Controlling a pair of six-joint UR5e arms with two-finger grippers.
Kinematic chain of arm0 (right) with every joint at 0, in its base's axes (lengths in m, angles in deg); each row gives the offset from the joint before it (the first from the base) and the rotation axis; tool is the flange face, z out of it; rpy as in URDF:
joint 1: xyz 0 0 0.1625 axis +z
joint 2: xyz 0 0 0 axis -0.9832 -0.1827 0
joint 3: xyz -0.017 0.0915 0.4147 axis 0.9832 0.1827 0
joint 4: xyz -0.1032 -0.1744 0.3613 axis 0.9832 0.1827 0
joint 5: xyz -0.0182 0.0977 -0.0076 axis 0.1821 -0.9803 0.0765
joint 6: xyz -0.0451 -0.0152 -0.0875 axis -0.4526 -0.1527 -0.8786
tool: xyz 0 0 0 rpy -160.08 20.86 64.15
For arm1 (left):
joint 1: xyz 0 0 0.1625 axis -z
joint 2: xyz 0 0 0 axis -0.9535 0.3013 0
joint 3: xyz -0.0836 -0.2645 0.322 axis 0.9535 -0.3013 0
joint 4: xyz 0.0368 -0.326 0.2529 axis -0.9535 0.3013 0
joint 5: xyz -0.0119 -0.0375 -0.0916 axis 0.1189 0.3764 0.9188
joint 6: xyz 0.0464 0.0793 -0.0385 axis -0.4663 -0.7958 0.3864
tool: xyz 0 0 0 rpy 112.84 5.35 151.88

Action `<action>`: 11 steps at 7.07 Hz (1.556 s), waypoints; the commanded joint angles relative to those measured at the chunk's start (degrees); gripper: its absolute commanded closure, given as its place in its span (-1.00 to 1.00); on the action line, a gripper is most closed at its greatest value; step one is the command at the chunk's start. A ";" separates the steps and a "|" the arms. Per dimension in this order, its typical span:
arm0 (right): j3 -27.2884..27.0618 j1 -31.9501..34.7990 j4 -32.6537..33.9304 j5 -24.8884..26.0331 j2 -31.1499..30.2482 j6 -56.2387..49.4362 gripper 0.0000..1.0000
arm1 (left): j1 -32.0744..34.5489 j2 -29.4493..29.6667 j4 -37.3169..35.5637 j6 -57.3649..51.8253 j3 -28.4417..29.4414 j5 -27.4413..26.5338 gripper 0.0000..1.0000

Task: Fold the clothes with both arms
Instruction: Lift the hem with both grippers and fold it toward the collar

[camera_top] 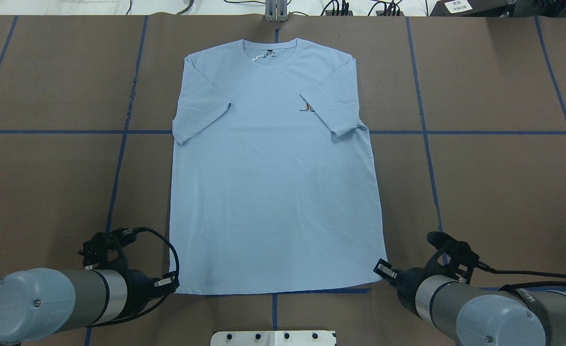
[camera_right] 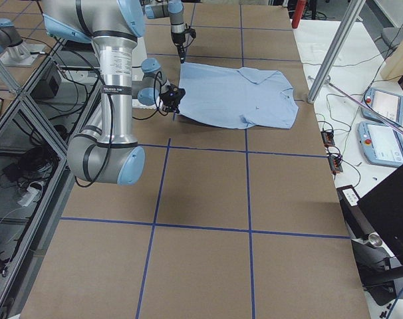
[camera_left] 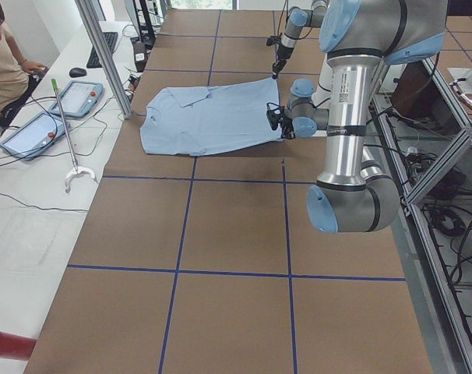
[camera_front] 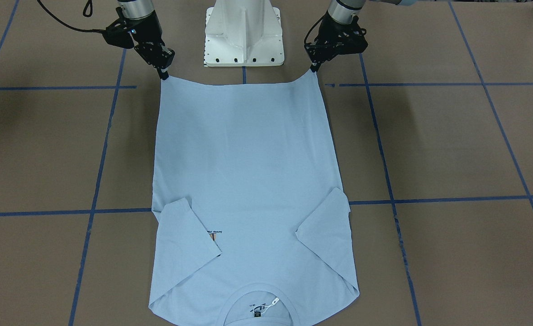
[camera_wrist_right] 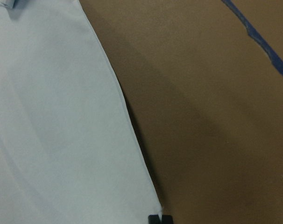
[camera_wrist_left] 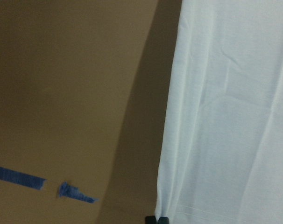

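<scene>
Fingers [camera_wrist_left: 152, 220]: left gripper [camera_front: 314, 68] and right gripper [camera_front: 164, 75] are each pinching a hem corner, tips narrow.
T-shirt [camera_top: 273, 168]: is lying on the table [camera_top: 480, 182] with its hem end lifted, collar farthest from the robot.
Handling: light, limp, probably sagging between grips; the corners are serving as good holds.

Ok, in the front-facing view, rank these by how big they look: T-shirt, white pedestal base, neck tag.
1. T-shirt, by far the largest.
2. white pedestal base, cut off at the top edge.
3. neck tag, tiny.
</scene>
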 commanded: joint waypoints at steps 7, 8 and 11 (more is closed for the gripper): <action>14.65 24.34 0.30 -10.06 17.14 -21.57 1.00 | 18.26 10.46 -4.19 -11.14 6.16 1.75 1.00; 19.93 29.54 0.22 -12.38 20.76 -24.91 1.00 | 22.47 13.80 -4.28 -13.76 9.01 1.84 1.00; 37.23 37.75 -0.13 -13.89 32.89 -29.94 1.00 | 31.45 24.07 -1.83 -21.42 26.01 1.58 1.00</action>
